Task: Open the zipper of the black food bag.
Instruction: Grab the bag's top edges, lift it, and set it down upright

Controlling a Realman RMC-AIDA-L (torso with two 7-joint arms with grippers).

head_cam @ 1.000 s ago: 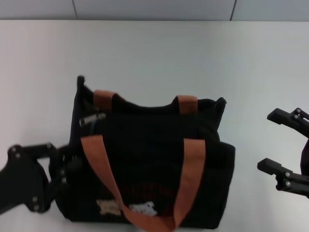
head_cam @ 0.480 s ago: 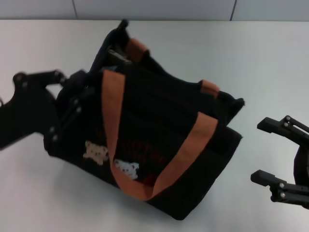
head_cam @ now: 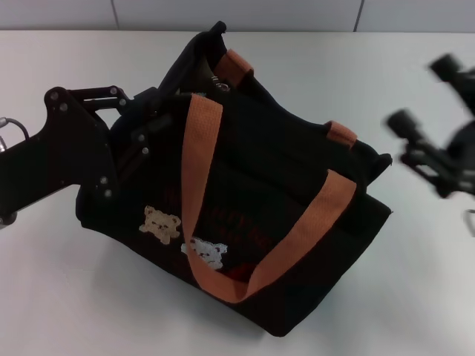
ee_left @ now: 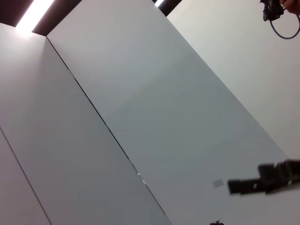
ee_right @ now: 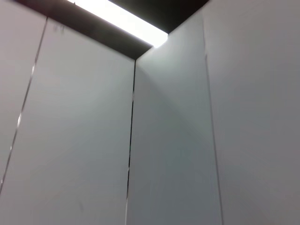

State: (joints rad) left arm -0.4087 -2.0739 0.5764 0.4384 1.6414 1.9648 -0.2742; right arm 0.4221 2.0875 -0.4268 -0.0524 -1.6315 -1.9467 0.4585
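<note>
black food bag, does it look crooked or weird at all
Yes. The black food bag sits skewed on the table, its left end raised where the left gripper grips it. The right gripper hangs open, apart from it.

black food bag, tilted on the table

the black food bag (head_cam: 252,222) is a boxy dark fabric tote standing askew, its left end raised and turned toward the far side, its right end lower. one orange-brown strap handle (head_cam: 245,222) loops down over the front face; the other shows as two short tabs along the top rear edge. two small bear patches (head_cam: 182,237) and red lettering mark the front.
</note>
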